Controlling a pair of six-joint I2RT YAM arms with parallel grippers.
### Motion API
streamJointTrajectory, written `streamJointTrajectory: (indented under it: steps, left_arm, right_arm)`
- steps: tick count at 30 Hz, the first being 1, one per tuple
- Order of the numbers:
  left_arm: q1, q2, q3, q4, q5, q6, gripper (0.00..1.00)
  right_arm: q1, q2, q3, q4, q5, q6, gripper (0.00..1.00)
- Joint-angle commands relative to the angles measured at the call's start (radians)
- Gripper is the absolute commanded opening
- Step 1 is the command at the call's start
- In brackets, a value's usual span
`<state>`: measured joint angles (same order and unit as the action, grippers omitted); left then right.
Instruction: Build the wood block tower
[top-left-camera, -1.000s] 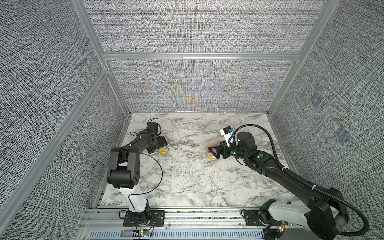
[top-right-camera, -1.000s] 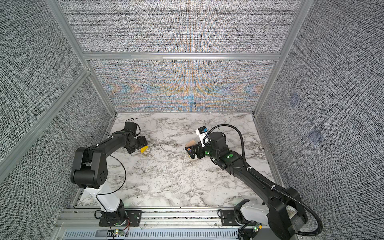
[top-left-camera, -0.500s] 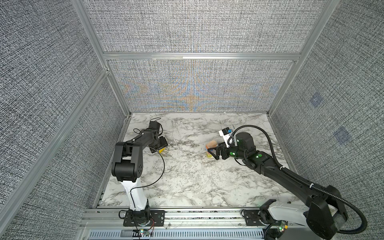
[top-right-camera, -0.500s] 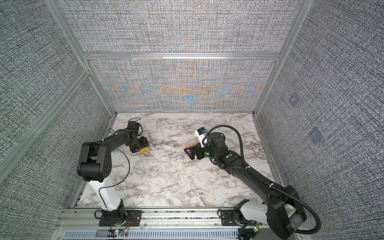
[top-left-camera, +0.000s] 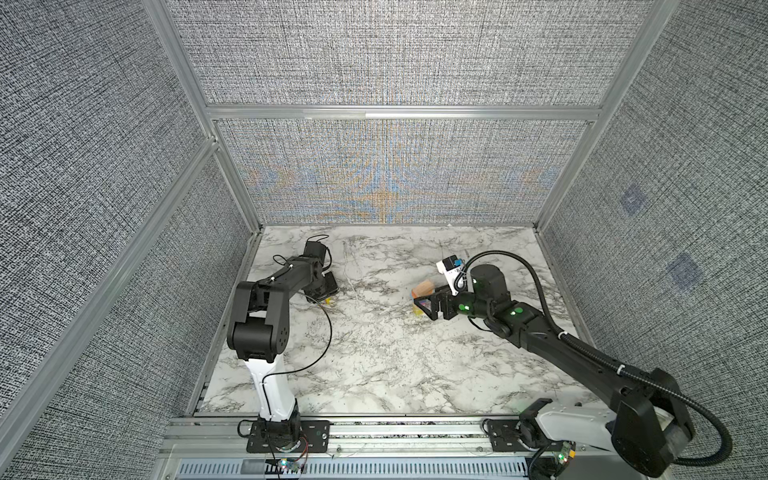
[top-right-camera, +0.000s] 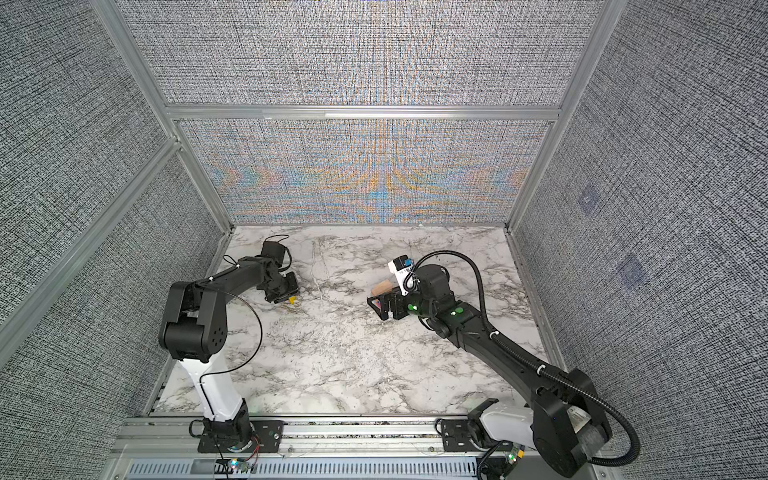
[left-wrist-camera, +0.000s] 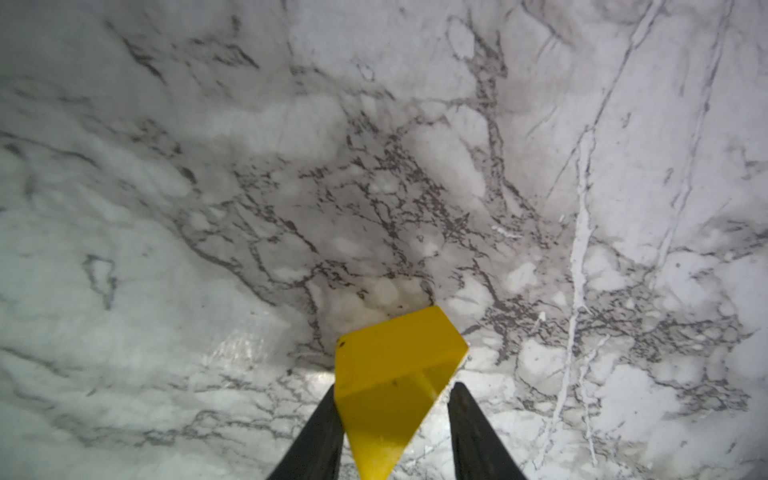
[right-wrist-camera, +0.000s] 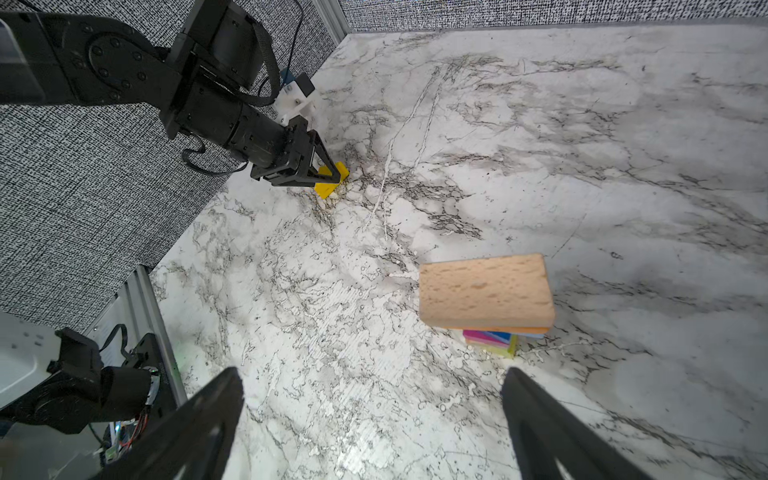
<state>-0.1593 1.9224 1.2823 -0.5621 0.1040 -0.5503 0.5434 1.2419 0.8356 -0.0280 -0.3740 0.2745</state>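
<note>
**Tower (right-wrist-camera: 494, 343):** stands right of centre on the table (top-left-camera: 374, 365), well clear of the walls. Its coloured layers are topped by a plain plank (right-wrist-camera: 484, 291), and the cap is not yet set.

**Yellow wedge (left-wrist-camera: 395, 353):** lies near the left wall (top-left-camera: 199, 249), between the left gripper's (left-wrist-camera: 392, 386) jaws. Whether the grip is firm cannot be told.

**Right gripper (right-wrist-camera: 372, 372):** gapes empty just beside the tower.

**Room to move:** bare marble between wedge and tower leaves a free path.

Lab test cell: grey fabric walls (top-left-camera: 395, 54), aluminium frame (top-left-camera: 399, 113), marble-look tabletop (top-left-camera: 395, 353).
</note>
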Motion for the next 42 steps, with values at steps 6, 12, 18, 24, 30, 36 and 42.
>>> streamJointTrajectory:
  steps: [6,12,18,24,30,36,42]
  left_arm:
    - [-0.007,0.011,0.023,-0.057,-0.053,0.019,0.47]
    - [-0.007,0.083,0.108,-0.141,-0.096,0.052,0.48]
    - [-0.007,0.130,0.128,-0.153,-0.095,0.050,0.48]
    - [-0.010,0.127,0.142,-0.165,-0.112,0.047,0.45]
    - [-0.033,0.121,0.150,-0.179,-0.141,0.034,0.36]
    - [-0.065,0.126,0.202,-0.256,-0.214,0.038,0.31]
    - [-0.090,0.133,0.279,-0.383,-0.306,0.050,0.30]
  right_arm:
    - [0.001,0.006,0.001,0.024,-0.019,0.007,0.99]
    - [0.001,0.014,0.004,0.023,-0.024,0.010,0.99]
    - [0.002,0.021,0.003,0.028,-0.029,0.011,0.99]
    - [0.002,0.044,0.008,0.039,-0.052,0.022,0.99]
    - [0.003,0.043,0.003,0.042,-0.054,0.025,0.99]
    - [0.004,0.042,0.003,0.047,-0.063,0.031,0.99]
    - [0.005,0.035,-0.001,0.047,-0.063,0.031,0.99]
